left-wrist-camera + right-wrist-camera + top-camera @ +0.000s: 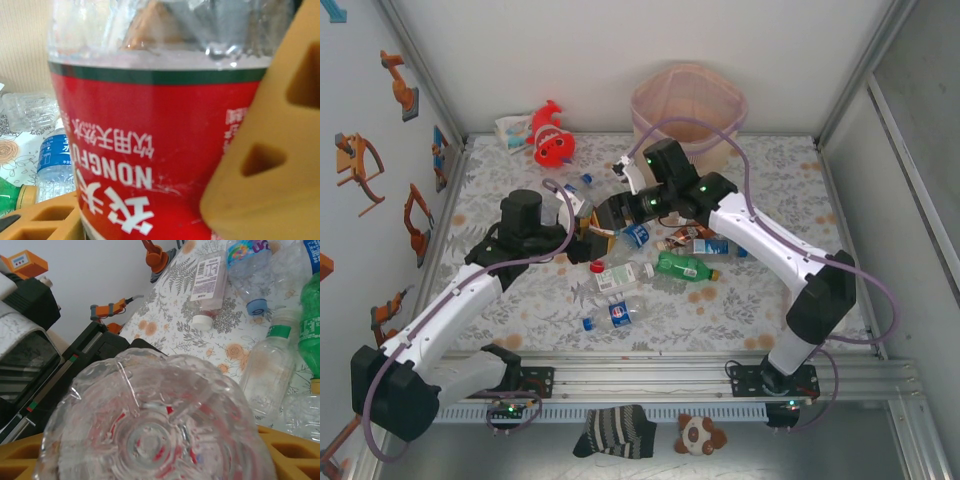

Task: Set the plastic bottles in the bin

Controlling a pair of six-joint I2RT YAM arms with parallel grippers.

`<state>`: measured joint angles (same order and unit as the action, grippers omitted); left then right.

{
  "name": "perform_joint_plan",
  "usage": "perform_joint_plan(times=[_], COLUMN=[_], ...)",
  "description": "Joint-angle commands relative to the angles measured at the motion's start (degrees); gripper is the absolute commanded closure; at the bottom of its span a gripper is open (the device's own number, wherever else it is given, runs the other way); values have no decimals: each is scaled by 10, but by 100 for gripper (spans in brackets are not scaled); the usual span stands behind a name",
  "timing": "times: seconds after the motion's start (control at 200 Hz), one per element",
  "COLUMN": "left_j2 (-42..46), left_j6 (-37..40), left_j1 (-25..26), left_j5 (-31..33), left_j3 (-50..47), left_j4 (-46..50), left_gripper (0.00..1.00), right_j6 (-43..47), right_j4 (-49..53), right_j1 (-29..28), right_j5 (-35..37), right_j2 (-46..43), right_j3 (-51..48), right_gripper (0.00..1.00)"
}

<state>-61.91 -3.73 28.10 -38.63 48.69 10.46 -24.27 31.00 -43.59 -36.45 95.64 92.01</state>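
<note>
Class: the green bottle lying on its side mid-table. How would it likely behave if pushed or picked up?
The green bottle lies on its round side, so a sideways nudge would probably roll it. No liquid is visible inside, so it is likely light. Its thin, smooth plastic may dent or slip under a firm squeeze.

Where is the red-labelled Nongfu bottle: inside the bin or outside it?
Outside: the red-labelled Nongfu bottle is clamped in the left gripper, short of the bin.

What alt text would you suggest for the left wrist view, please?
Close up, a clear red-labelled bottle is clamped in the left claw, between yellow fingers. Behind it, at the picture's left, a blue-labelled bottle and a green bottle rest on the floral table.
</note>
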Motion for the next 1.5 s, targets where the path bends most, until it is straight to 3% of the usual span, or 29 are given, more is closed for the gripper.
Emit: perform_joint_plan(times=[0.0, 0.265, 0.521, 0.756, 1.267, 1.492], left_j2=[1, 12, 32, 68, 109, 125], left_j6=[12, 11, 0, -7, -16, -25], left_j1=[2, 2, 2, 2, 1, 1], left_j5=[-17, -11, -7, 9, 44, 64], left_j3=[19, 20, 21, 15, 6, -5], left_j4=[-11, -4, -10, -10, 8, 16], left_gripper=[45, 41, 28, 26, 22, 22], right_j6=[-9, -15, -10, 19, 70, 96], right_j4=[-16, -16, -7, 34, 97, 92], right_j1=[-4, -4, -4, 13, 162, 218], right_j5=[-13, -11, 18, 56, 105, 160], right_j2=[-4, -19, -40, -47, -31, -3], right_j3=[13, 12, 13, 45, 191, 283], right_gripper=[32, 45, 47, 47, 47, 47])
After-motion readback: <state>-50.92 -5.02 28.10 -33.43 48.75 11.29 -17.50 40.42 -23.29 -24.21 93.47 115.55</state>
